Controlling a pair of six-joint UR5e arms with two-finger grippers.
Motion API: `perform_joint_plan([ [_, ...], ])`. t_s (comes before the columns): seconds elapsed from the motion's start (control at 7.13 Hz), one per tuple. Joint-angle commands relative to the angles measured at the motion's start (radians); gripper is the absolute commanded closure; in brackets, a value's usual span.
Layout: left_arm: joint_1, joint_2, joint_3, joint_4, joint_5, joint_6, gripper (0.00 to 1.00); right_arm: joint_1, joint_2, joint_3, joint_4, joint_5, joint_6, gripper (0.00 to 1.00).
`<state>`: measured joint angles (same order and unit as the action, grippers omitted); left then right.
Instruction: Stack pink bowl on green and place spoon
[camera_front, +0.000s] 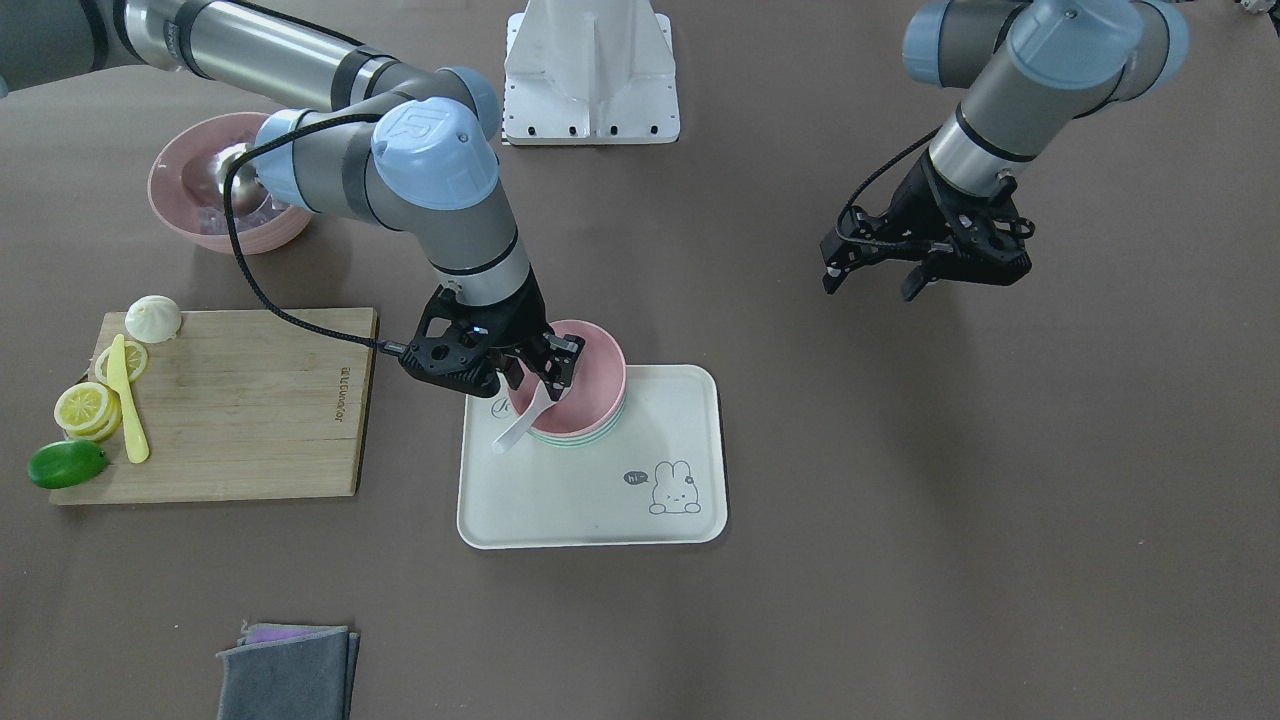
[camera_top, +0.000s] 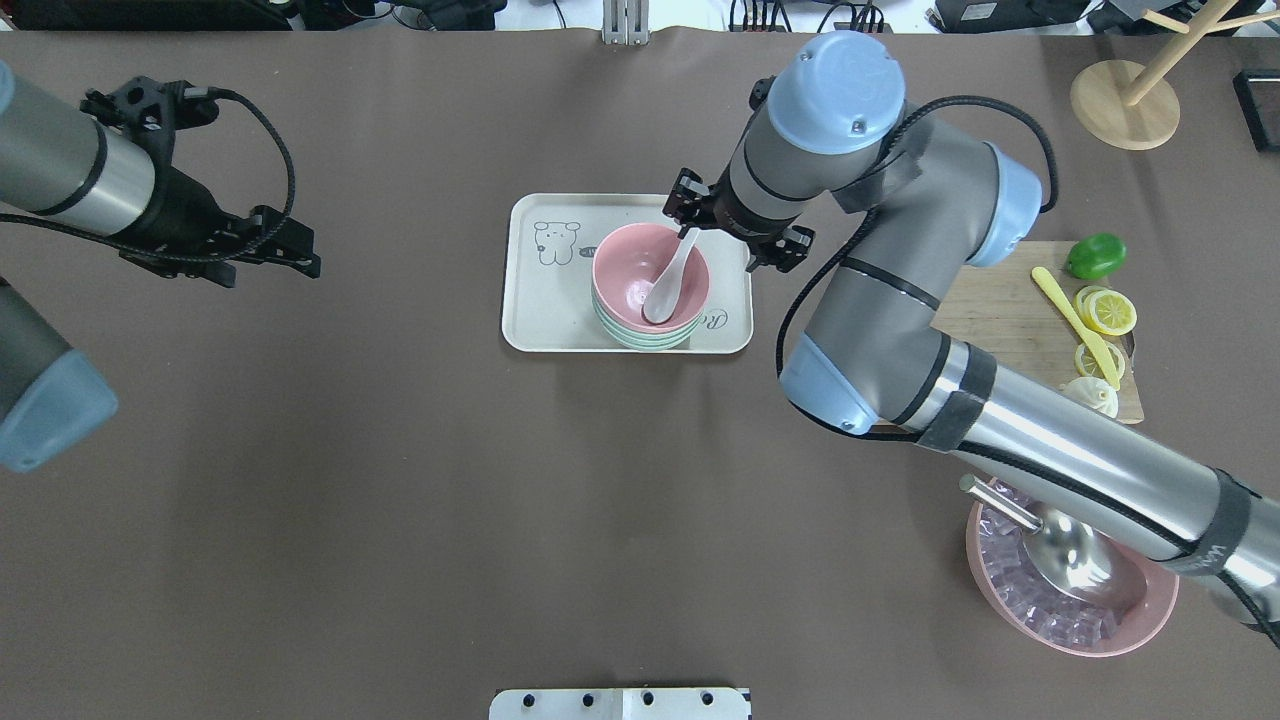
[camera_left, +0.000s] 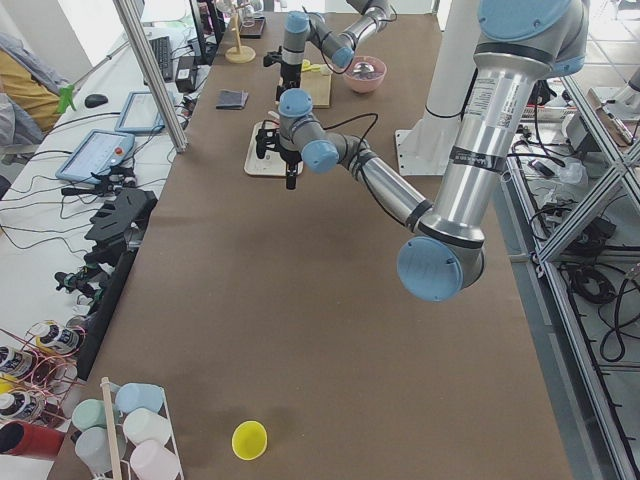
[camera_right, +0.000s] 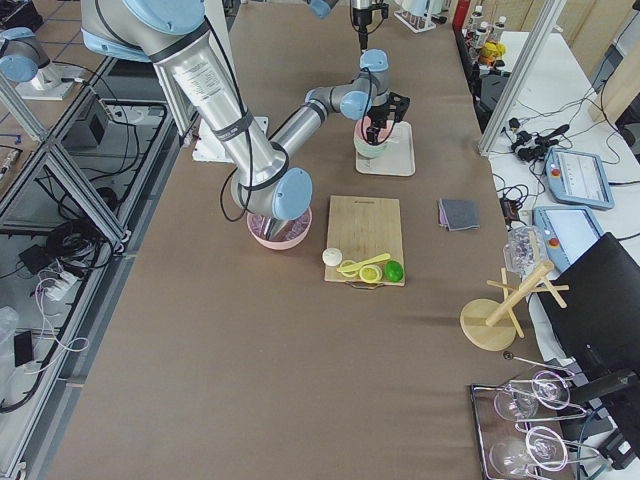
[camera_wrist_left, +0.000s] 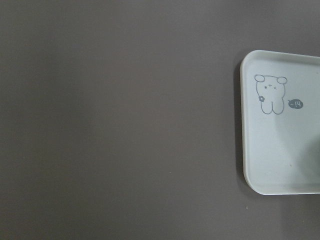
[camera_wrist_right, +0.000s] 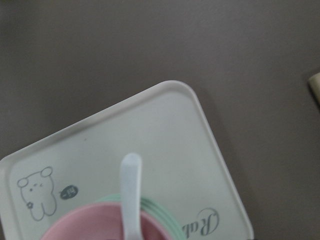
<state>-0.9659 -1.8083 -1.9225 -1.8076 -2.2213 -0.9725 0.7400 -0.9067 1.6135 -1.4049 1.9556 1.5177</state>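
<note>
the spoon (camera_front: 520, 425) is laid in the pink bowl (camera_front: 592, 372), handle propped on the rim just under the right tool (camera_front: 537, 375), whose jaws are spread. that bowl is nested in the green bowl (camera_front: 603, 432) on the tray (camera_front: 600, 500). farther back, ice (camera_front: 210, 215) and a scoop (camera_front: 232, 162) are held in a pink basin (camera_front: 165, 195); the left tool (camera_front: 878, 282) is likewise spread.
</note>
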Motion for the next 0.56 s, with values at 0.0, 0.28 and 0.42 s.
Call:
perform_joint_plan([
  [0.0, -0.181, 0.169, 0.0, -0.001, -0.104, 0.294, 0.02, 0.173, -0.22, 0.124, -0.002, 0.104, -0.259, 0.0],
  [0.28, -0.259, 0.309, 0.02, -0.003, -0.104, 0.562, 0.02, 0.426, -0.399, 0.092, -0.002, 0.314, -0.77, 0.0],
  [0.42, -0.308, 0.355, 0.046, -0.003, -0.101, 0.671, 0.02, 0.506, -0.456, 0.068, -0.005, 0.331, -0.93, 0.0],
])
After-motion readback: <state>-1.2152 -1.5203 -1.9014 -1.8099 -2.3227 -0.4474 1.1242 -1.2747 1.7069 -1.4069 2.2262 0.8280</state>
